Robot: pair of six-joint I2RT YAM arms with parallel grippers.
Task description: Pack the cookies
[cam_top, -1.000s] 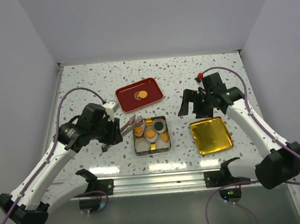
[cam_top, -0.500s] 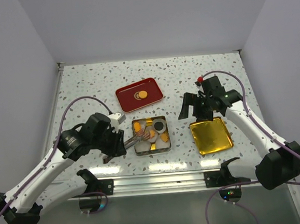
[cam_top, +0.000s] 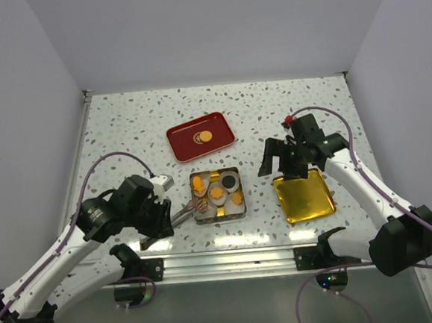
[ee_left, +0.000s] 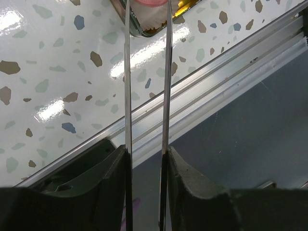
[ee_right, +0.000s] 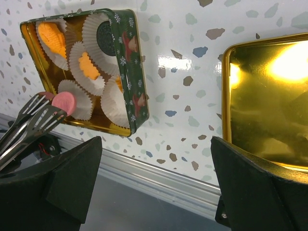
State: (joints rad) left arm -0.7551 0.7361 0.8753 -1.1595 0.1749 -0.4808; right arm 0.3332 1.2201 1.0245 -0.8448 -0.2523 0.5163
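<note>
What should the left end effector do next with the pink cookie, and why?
Probably ease the tongs open a little. The left end effector grips the tongs, whose tips pinch the pink cookie just over a seemingly empty white paper cup at the tin's left side, so releasing should drop it in.

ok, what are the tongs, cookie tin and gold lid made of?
tongs: bare polished metal, likely steel; mirror glints.
cookie tin: thin sheet metal, printed green outside, glossy gold inside.
gold lid: seemingly the same; mirror-bright glare.
</note>
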